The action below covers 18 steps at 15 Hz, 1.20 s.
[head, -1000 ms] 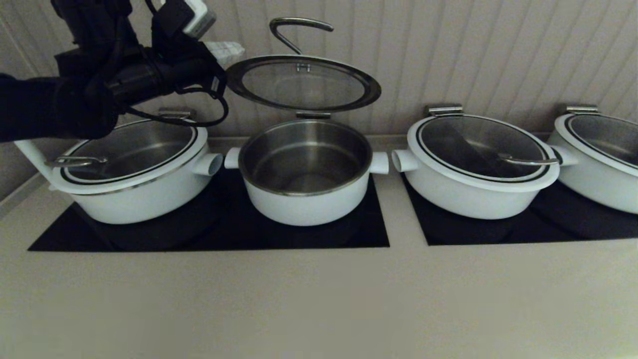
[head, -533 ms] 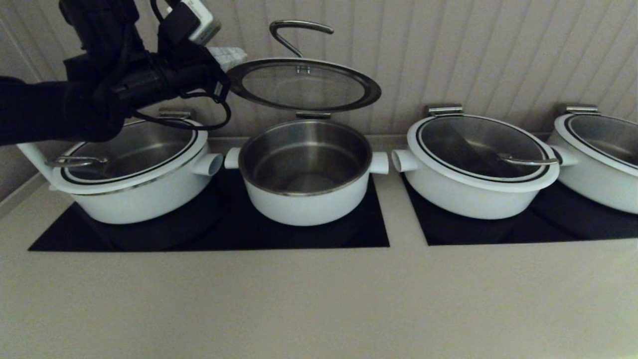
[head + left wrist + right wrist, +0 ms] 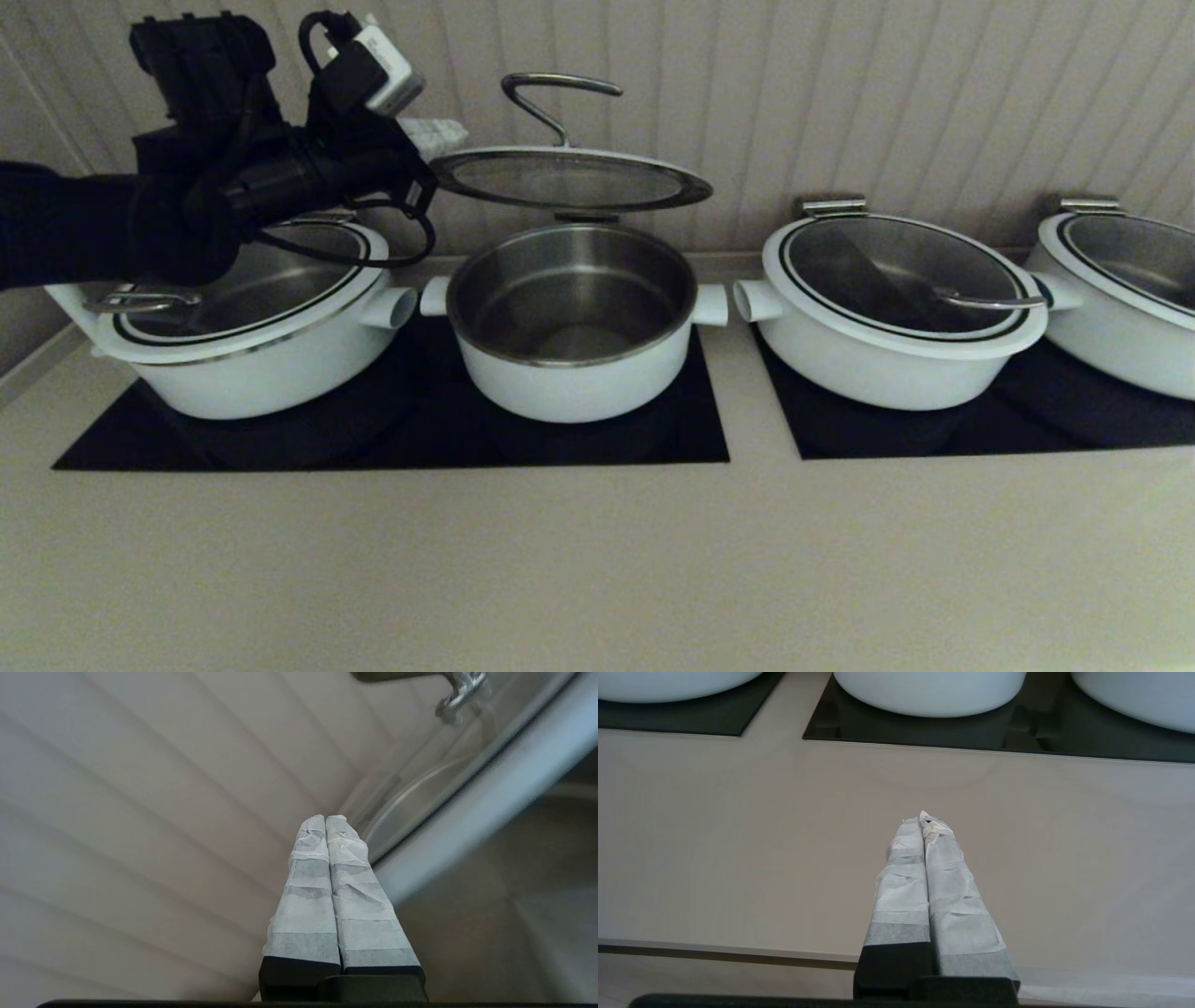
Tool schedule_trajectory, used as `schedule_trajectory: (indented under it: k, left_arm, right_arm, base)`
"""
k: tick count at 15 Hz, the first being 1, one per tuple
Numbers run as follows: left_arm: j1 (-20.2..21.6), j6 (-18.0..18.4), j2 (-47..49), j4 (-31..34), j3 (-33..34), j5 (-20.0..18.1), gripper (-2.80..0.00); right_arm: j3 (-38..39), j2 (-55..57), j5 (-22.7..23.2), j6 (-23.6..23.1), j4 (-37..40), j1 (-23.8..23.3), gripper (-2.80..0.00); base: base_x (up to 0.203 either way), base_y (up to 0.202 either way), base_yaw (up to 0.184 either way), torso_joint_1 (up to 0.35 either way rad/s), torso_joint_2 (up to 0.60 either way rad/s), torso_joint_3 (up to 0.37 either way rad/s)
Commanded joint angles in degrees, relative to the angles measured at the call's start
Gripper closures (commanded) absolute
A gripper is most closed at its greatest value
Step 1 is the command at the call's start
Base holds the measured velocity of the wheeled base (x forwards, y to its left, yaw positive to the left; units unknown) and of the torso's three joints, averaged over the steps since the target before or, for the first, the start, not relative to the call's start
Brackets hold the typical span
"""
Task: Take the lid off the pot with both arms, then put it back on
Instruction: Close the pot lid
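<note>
The deep white pot [image 3: 571, 373] stands open on the black cooktop, its steel inside showing. Its glass lid [image 3: 569, 179] hangs above it, tilted up at the front and joined at the back by the hinge tab; the steel bar handle [image 3: 551, 89] stands on top. My left gripper [image 3: 434, 135] is shut, its taped fingers pressed together and lying against the lid's left rim. In the left wrist view the gripper [image 3: 325, 819] sits beside the lid's rim [image 3: 490, 798]. My right gripper [image 3: 922, 817] is shut and empty over the bare counter, out of the head view.
A wider white pot [image 3: 243, 373] with its lid on stands under my left arm. Two more lidded wide pots [image 3: 896, 364] [image 3: 1120, 336] stand to the right on a second black cooktop [image 3: 980, 434]. A panelled wall [image 3: 840, 93] rises close behind.
The lid has swung down toward the pot, from steeply raised to somewhat less steep. My left arm has come down with it, still at its left rim.
</note>
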Motion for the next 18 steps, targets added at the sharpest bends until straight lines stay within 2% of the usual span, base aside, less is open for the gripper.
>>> schedule_trajectory:
  k: [1,5,9,13,18]
  left_arm:
    - [0.04,0.23,-0.84,-0.44,0.66,-0.14,0.00]
    - [0.04,0.23,-1.87,-0.47,2.28,-0.14,0.00]
    - [0.04,0.47,-5.25,-1.03,9.11,-0.14,0.00]
    - [0.04,0.40,-6.79,-4.70,14.59,-0.14,0.00]
    - [-0.14,0.49,-6.81,-7.70,18.01,-0.14,0.00]
  right_arm:
    - [0.00,0.09,0.02,-0.05,-0.01,0.01,0.00]
    - [0.00,0.09,0.02,-0.05,-0.01,0.01,0.00]
    - [0.00,0.09,0.02,-0.05,-0.01,0.01,0.00]
    - [0.00,0.09,0.02,-0.05,-0.01,0.01,0.00]
    - [0.00,0.09,0.02,-0.05,-0.01,0.01,0.00]
  base:
    - [0.000,0.000,0.000,0.000,0.00,0.000]
    - [0.000,0.000,0.000,0.000,0.00,0.000]
    - [0.000,0.000,0.000,0.000,0.00,0.000]
    - [0.000,0.000,0.000,0.000,0.00,0.000]
    - [0.000,0.000,0.000,0.000,0.00,0.000]
